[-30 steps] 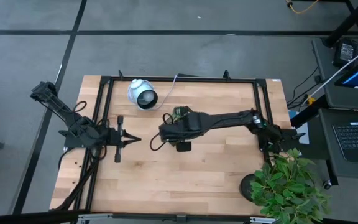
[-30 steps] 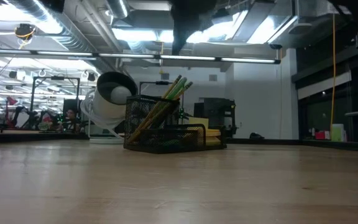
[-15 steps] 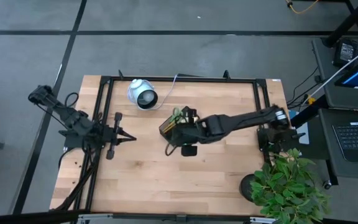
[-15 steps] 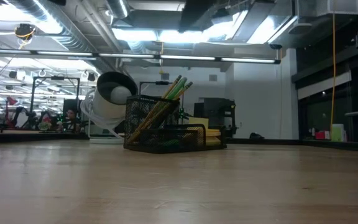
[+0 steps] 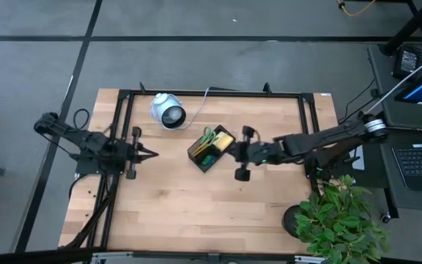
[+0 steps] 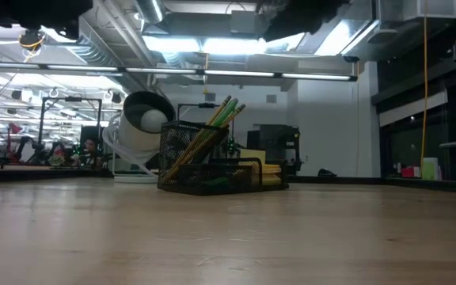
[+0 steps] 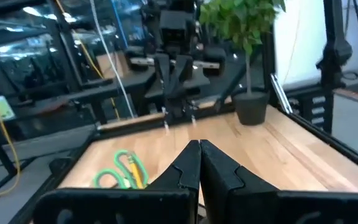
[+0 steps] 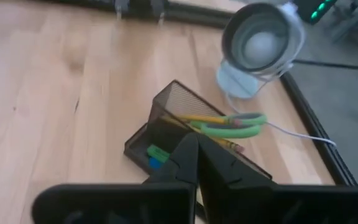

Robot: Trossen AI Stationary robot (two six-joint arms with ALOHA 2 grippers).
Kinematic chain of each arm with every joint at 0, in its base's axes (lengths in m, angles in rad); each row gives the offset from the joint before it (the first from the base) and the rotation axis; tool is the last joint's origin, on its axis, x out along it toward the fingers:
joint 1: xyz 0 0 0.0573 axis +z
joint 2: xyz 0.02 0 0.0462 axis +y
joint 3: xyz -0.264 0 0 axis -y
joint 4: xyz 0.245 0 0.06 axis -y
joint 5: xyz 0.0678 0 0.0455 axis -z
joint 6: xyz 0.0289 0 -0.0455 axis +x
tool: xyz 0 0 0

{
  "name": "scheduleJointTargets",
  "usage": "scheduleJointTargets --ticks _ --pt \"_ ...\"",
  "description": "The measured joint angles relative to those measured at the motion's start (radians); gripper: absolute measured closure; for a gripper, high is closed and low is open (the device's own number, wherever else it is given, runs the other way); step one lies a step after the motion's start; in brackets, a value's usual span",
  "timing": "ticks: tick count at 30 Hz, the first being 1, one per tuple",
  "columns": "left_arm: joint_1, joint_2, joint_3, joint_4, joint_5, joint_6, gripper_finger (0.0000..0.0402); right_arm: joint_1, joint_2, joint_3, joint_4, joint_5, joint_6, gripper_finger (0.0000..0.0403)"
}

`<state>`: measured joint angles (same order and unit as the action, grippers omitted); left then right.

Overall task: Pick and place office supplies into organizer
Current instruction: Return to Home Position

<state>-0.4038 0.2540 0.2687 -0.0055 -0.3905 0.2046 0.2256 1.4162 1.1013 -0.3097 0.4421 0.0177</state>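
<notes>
Shut tight and empty: the right gripper, fingers pressed flat together with no gap. Hangs just beside the organizer at its 3 o'clock, points at it, touches nothing. Same for the left gripper: fingers closed on each other, nothing between. Sits at the organizer's 9 o'clock, well apart, near the 9 o'clock edge of the table.

Organizer itself: a little toward 12 o'clock from the table's middle, white round device at its 11 o'clock.

From above, shows green scissors, pencils and a yellow sticky-note pad inside it. From the right wrist, shows green-handled scissors and pencils leaning out of the tall mesh cup, green block and blue block together in a low compartment. From table height, shows the yellow sticky-note pad in the low part, on the side away from the device. From the left wrist, looks across at the right gripper head-on, the green scissor handles, and a potted plant behind.
</notes>
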Motion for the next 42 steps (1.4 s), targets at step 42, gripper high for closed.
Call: scheduleJointTargets --ticks 42 --pt "0.502 -0.253 -0.261 0.12 0.439 -0.086 0.04 -0.165 -0.424 -0.421 0.343 -0.316 -0.104 0.0394"
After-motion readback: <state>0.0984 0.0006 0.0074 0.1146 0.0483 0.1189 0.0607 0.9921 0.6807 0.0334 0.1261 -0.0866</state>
